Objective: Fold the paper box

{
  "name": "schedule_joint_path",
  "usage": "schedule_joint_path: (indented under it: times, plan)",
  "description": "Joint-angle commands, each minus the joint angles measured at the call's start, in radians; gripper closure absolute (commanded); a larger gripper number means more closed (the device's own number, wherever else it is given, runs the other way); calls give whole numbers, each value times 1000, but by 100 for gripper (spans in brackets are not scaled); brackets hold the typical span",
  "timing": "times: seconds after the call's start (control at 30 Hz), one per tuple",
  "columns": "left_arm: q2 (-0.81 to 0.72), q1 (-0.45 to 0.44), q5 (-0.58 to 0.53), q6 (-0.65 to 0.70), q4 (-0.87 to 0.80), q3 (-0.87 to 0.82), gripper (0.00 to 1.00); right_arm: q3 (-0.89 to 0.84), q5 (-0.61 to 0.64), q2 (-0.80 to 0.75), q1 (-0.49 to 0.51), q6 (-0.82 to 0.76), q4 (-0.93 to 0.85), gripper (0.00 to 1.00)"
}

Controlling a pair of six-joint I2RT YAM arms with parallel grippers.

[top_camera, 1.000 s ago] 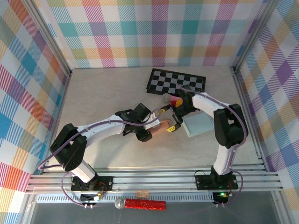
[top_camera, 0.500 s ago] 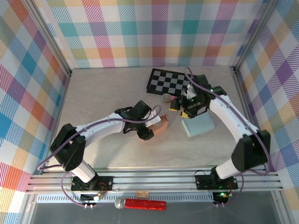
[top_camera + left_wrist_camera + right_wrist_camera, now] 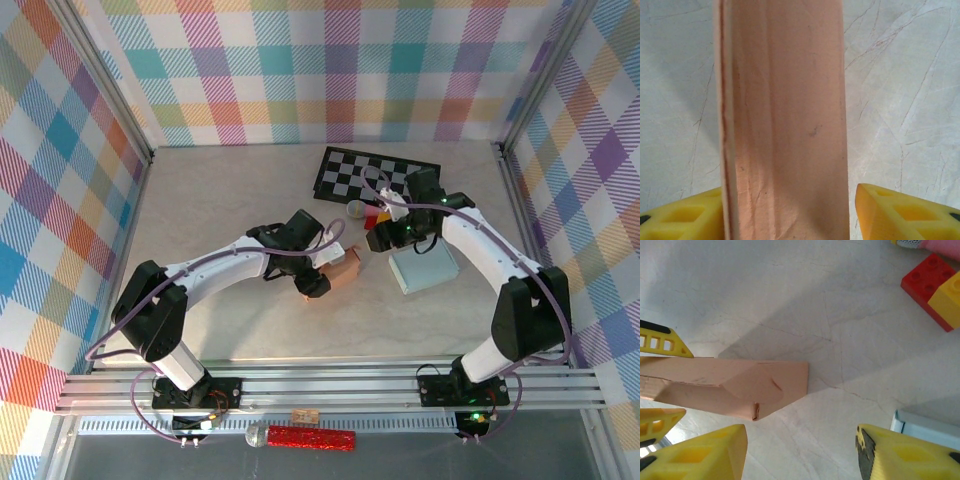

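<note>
**Box** (image 3: 740, 385): tan card, partly folded and creased at its free end. It sits near the middle of the surface (image 3: 790, 300), lengthwise between the fingers of the left tool (image 3: 787, 200). The box rests on the surface. The left tool is judged part open around it, not clamped: the left wrist view shows a thin gap at one finger. The box points its free, creased end toward the right arm, apparently so that end can be worked.

**Right tool** (image 3: 801, 432): fingers apart with nothing between them. It hovers just short of the box's free end and faces it. The step is judged to be lining up for a press or pinch on the flap.

**Nearby:** a red brick (image 3: 926, 282) touching a yellow brick (image 3: 949, 301), apart from the box. A pale slab (image 3: 927, 427) lies near the right tool. Neither appears to obstruct the approach.
</note>
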Motion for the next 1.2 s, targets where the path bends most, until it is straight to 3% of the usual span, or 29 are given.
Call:
schedule_joint_path:
  times: [0.0, 0.37, 0.7, 0.93, 1.0, 1.17]
  plan:
    - [11, 15, 32, 8, -42, 33, 41, 36, -9, 4, 28, -102, -6, 41]
    - [12, 31, 49, 24, -58, 41, 42, 12, -3, 23, 89, -201, 19, 42]
    - [23, 33, 51, 28, -63, 50, 42, 57, 47, 73, 137, -221, 1, 56]
    - [23, 32, 49, 28, -62, 51, 42, 84, 90, 76, 150, -212, -6, 59]
    - [25, 32, 51, 28, -62, 51, 42, 84, 126, 75, 150, -214, -5, 58]
    - [24, 33, 51, 28, -63, 57, 42, 47, 153, 43, 149, -210, 7, 44]
